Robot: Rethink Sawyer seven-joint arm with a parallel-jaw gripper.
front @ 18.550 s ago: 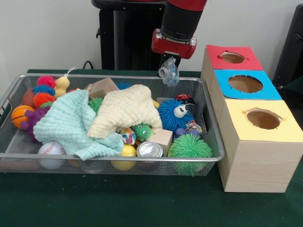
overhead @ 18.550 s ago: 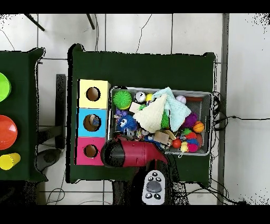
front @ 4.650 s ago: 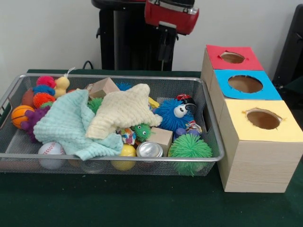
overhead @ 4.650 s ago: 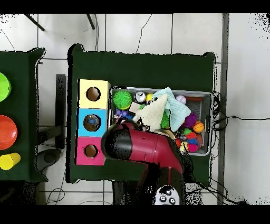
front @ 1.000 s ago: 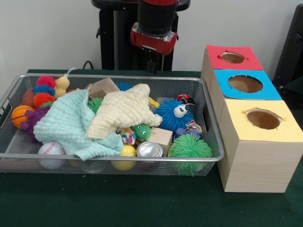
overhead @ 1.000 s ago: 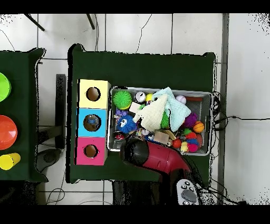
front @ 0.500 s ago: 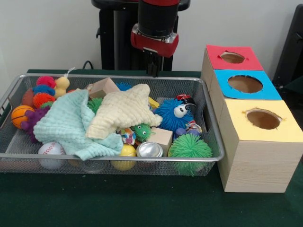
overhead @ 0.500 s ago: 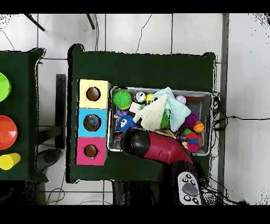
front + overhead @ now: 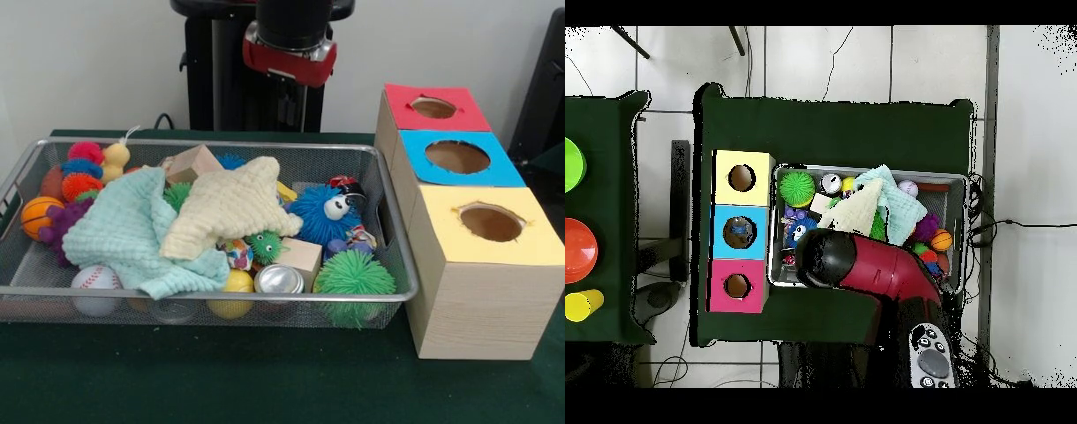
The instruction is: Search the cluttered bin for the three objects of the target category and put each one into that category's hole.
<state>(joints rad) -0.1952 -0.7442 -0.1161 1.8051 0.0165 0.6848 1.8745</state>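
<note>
Claw (image 9: 291,97) sits above the far rim of the wire bin (image 9: 399,265); whether open or closed cannot be told. Cream cloth (image 9: 231,205) overlaps mint cloth (image 9: 128,231) among the toys

I saw a 2nd table (image 9: 605,120) off to one side w/ a green dish (image 9: 570,165), orange dish (image 9: 579,250) & yellow cup (image 9: 581,304) in a row. Floor tiles (image 9: 825,60) were white, cracked. A cable (image 9: 1020,224) ran across them beside the main table.
</note>
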